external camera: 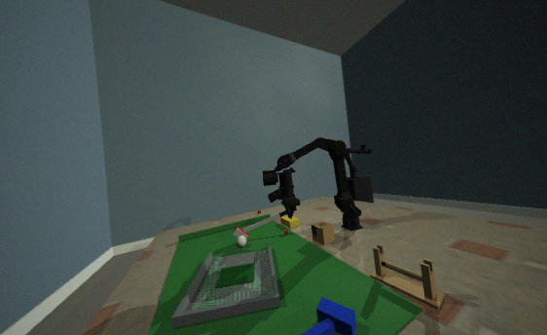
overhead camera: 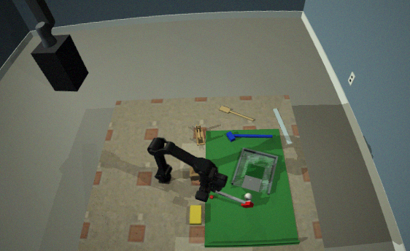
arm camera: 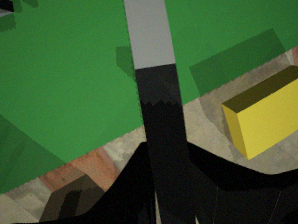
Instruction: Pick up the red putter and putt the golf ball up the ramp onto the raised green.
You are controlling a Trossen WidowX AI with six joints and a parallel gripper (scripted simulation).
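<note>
End effector (overhead camera: 208, 192) is clamped on the dark grip end of the red putter (overhead camera: 234, 199), shaft reaching out over the green mat (overhead camera: 252, 226), red head (overhead camera: 247, 204) just behind the golf ball (overhead camera: 248, 196), touching or nearly so. Ball sits on the mat just short of the ramp (overhead camera: 251, 182) leading into the raised green (overhead camera: 257, 170). Risks: long lever arm may let the shaft twist in the grasp, and an off-centre or overly hard hit would send the ball wide or over the green's far wall.
</note>
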